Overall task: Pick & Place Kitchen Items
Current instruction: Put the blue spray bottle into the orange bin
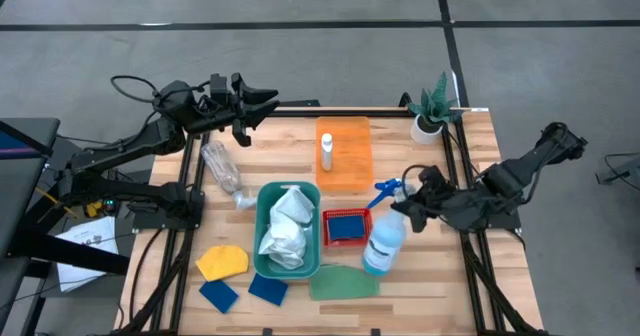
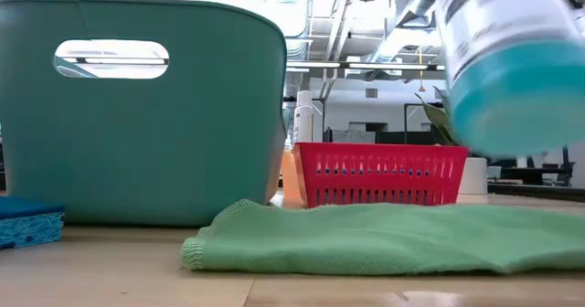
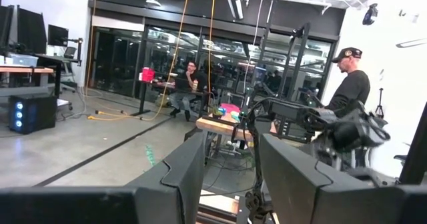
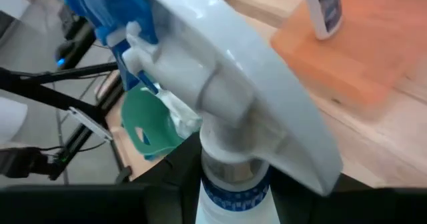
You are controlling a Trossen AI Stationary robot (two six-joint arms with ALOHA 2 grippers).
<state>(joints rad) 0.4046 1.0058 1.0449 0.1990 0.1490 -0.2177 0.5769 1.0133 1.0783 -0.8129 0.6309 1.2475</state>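
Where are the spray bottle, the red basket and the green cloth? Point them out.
spray bottle (image 1: 384,242): high view, on its clear body above the blue liquid.
red basket (image 2: 379,174): low view, on its slatted front wall.
green cloth (image 2: 384,237): low view, on the middle of its folded top.

No text can be read anywhere. The spray bottle (image 2: 512,65) carries a label with blurred print, and the small white bottle (image 4: 323,9) shows dark lettering on its side, but neither is legible.
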